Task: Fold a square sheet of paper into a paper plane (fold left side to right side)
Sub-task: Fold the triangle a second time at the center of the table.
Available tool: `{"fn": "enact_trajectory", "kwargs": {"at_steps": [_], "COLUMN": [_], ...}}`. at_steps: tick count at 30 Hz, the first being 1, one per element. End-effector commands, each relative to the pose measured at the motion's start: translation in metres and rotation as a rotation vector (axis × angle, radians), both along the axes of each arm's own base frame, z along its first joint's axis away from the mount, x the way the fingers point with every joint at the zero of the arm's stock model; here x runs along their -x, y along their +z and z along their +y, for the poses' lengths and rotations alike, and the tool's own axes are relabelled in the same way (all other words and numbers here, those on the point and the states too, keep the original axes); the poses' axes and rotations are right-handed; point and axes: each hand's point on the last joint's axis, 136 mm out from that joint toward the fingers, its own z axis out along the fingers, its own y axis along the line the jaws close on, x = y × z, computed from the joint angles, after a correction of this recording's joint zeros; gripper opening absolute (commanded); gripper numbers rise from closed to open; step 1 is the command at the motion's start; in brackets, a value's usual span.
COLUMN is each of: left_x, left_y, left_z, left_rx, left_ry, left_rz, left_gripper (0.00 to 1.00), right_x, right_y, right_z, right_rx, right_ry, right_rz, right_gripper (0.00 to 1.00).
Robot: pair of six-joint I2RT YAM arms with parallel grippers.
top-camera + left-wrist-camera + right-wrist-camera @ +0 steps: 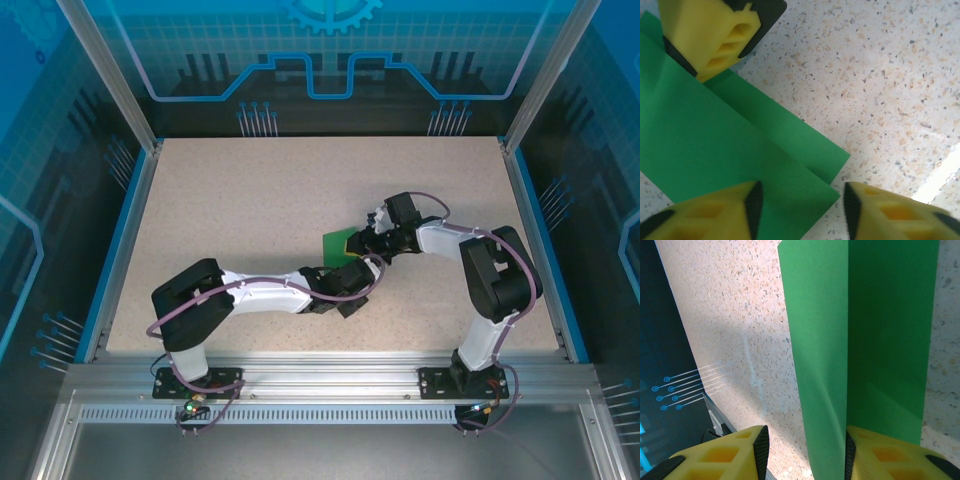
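The left gripper (801, 207) stands with its jaws apart, clamping nothing. The green sheet of paper (715, 145) is partly raised off the table (880, 75), its corner under the left finger and reaching into the gap. Ahead of it the right gripper (805, 452), jaws also apart, appears to pin the sheet with one finger. The side-to-side fold looks laid over, its layers offset. Next, probably, comes a careful pinch of the loose edge without dragging it.

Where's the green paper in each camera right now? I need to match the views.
Top external: green paper, small, near the middle.
Left wrist: green paper across the left and lower centre, layered.
Right wrist: green paper, a vertical band, centre to right.
Shared landmark: speckled table beneath it.
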Motion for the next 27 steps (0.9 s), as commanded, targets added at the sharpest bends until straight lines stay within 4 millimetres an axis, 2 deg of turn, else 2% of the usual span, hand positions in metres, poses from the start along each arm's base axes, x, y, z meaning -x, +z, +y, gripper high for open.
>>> {"fn": "enact_trajectory", "kwargs": {"at_steps": [1, 7, 13, 20, 26, 27], "left_x": [-0.002, 0.000, -0.001, -0.001, 0.001, 0.001], "left_y": [0.013, 0.016, 0.017, 0.023, 0.029, 0.031], "left_z": [-0.003, -0.002, 0.001, 0.003, 0.005, 0.005], "left_rx": [0.007, 0.033, 0.058, 0.138, 0.278, 0.307], "left_ry": [-0.001, -0.001, 0.014, 0.026, 0.032, 0.033], "left_rz": [-0.031, -0.029, -0.013, 0.032, 0.133, 0.149], "left_gripper": [0.41, 0.31, 0.16, 0.07, 0.02, 0.02], "right_x": [0.000, 0.000, 0.000, -0.002, -0.017, -0.019], "right_y": [-0.005, -0.006, -0.005, -0.002, 0.018, 0.021], "right_z": [-0.002, -0.004, -0.005, -0.004, -0.005, -0.007], "right_rx": [0.009, 0.024, 0.026, 0.028, 0.009, 0.013], "right_ry": [0.002, 0.005, 0.006, 0.011, -0.010, -0.016], "right_rz": [0.022, 0.021, 0.019, -0.001, -0.098, -0.117], "right_gripper": [0.44, 0.44, 0.44, 0.44, 0.47, 0.50]}}
